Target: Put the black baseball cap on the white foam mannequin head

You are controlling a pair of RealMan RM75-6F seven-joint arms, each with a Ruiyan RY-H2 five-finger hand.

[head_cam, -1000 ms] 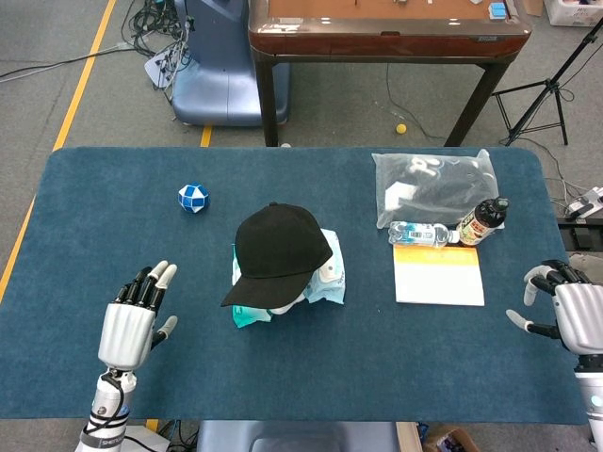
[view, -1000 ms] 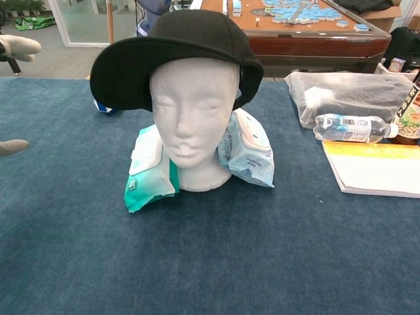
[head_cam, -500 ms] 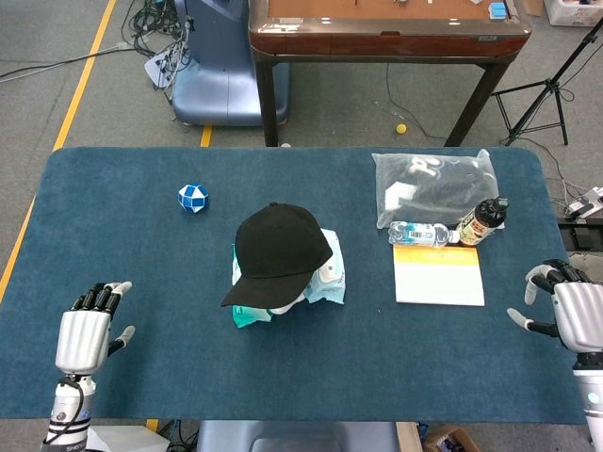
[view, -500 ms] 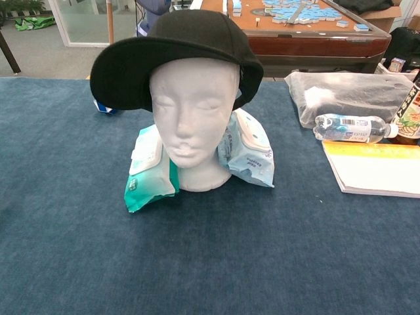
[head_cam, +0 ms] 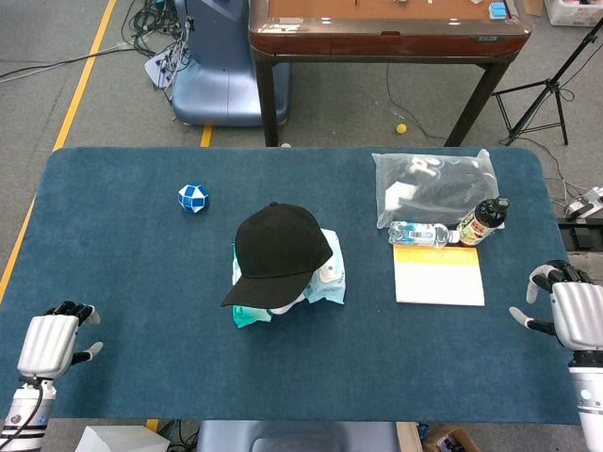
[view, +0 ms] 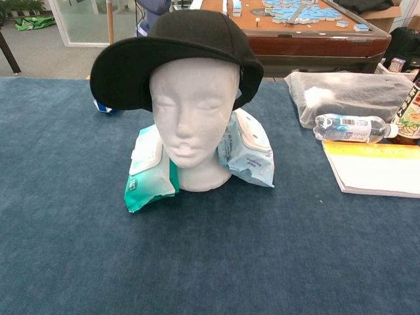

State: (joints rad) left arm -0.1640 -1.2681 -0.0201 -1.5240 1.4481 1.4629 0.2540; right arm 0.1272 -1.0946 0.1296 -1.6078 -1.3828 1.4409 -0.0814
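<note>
The black baseball cap (head_cam: pixel 278 251) (view: pixel 177 52) sits on the white foam mannequin head (view: pixel 193 118), brim pointing toward me and slightly to my left. In the head view only a sliver of the mannequin head (head_cam: pixel 283 307) shows under the brim. My left hand (head_cam: pixel 52 341) hovers at the table's near left corner, far from the cap, holding nothing, fingers slightly curled. At the near right edge is my right hand (head_cam: pixel 565 306), also holding nothing, fingers apart. Neither hand appears in the chest view.
Two wet-wipe packs (view: pixel 246 151) (view: pixel 149 172) flank the head's base. A water bottle (head_cam: pixel 419 233), dark bottle (head_cam: pixel 482 222), plastic bag (head_cam: pixel 433 186) and yellow-topped notebook (head_cam: pixel 438 275) lie at the right. A blue-white puzzle ball (head_cam: pixel 193 198) sits far left.
My left hand has pulled back and leftward toward the table's near left corner, away from the cap. The cap, mannequin head and right hand have stayed put.
</note>
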